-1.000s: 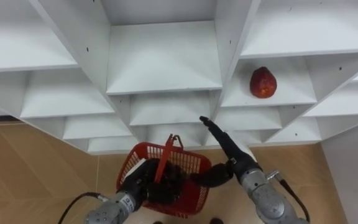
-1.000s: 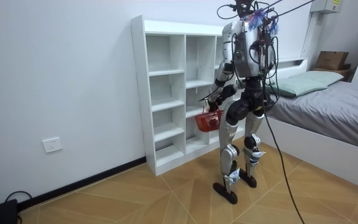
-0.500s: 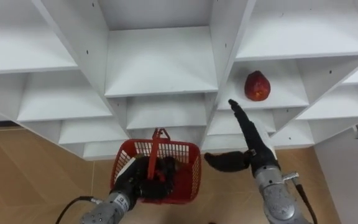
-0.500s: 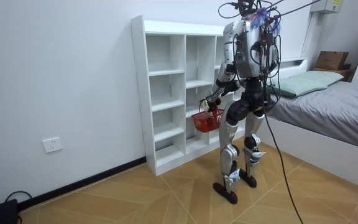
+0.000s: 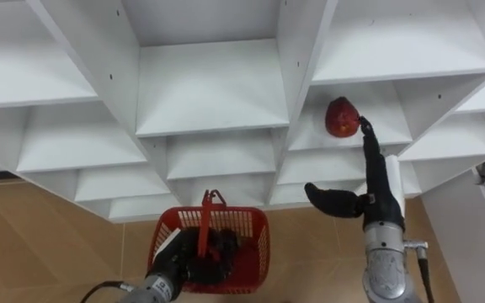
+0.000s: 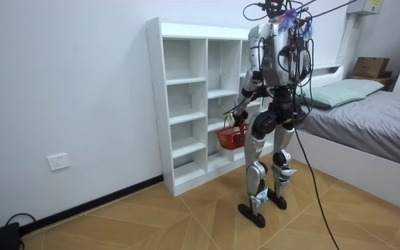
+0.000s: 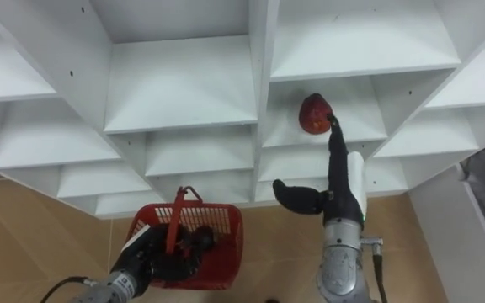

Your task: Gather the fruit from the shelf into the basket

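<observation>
The round red fruit [image 5: 341, 117] sits on a shelf in the right-hand column of the white open-shelved closet [image 5: 209, 84], close to the upright divider. It has not been collected yet. The right hand [image 5: 375, 200] reaches up into that compartment with its fingers [image 5: 367, 143] straight and its thumb spread wide to the left. The fingertips are at the fruit's right side, apparently touching it, but nothing is wrapped round it. The spread hand is not yet placed to close about the fruit.

Lower down, the left hand [image 5: 183, 261] is clenched on the red plastic basket [image 5: 258, 244] near the top of its raised handle. It holds the basket out level in front of the lower shelves, probably so the fruit can be lowered straight in. Something dark lies inside, partly hidden by the hand, and I cannot tell what it is.

In the room view the robot stands upright facing the closet, basket [image 6: 231, 137] at hip height, with a bed to the room view's right.
</observation>
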